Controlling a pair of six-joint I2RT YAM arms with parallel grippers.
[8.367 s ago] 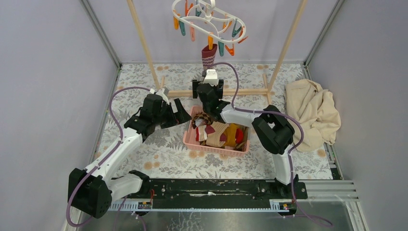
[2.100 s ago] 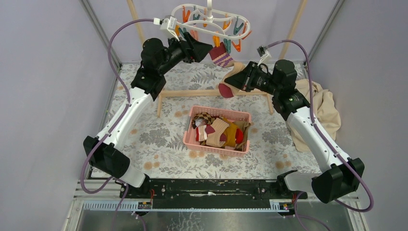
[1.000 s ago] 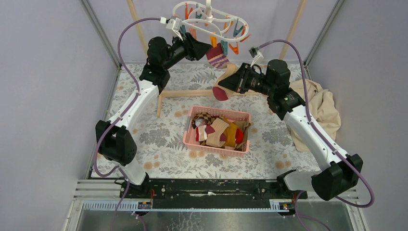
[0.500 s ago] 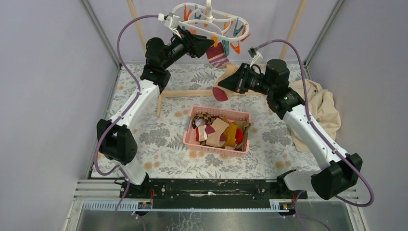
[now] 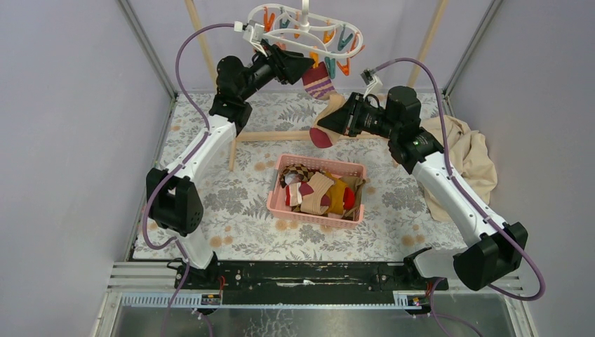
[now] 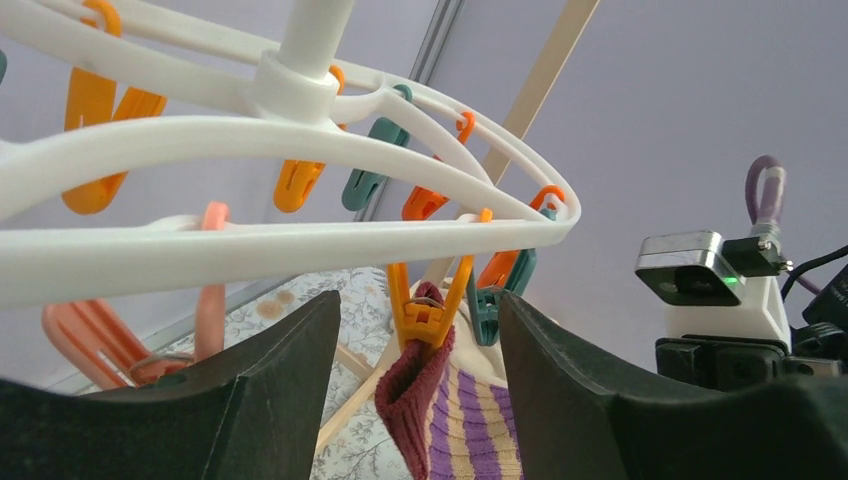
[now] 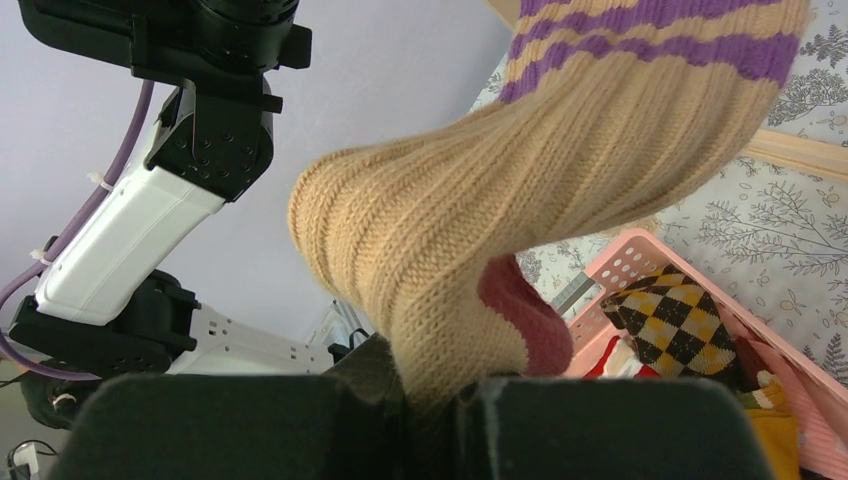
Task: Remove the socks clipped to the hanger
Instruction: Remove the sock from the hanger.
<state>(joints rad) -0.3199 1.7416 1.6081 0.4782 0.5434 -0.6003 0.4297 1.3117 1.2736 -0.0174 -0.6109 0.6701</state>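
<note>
- Top external view, left side: the left arm reaches up over the far left part of the table, and the left gripper [image 5: 298, 67] is lifted to the underside of the hanger [image 5: 306, 28].
- Left wrist view: its jaws stand apart, one on each side of an orange clip [image 6: 425, 318], with a gap on both sides. They hold nothing.
- The hanger, a white oval ring with orange, teal and pink clips, hangs above the table's far edge, between the posts of the wooden rack [image 5: 203, 56].
- That orange clip grips the maroon cuff of the striped sock [image 5: 320, 85], which hangs down and to the right. Its beige foot bends away and ends in a maroon toe.
- The right gripper [image 5: 337, 119] is closed tightly on the beige foot, seen pinched between the fingers in the right wrist view.
- A pink basket [image 5: 323, 162] sits near the middle of the table, with the other socks [image 5: 319, 193] piled inside.
- A beige cloth [image 5: 456, 165] lies crumpled at the table's right edge.
</note>
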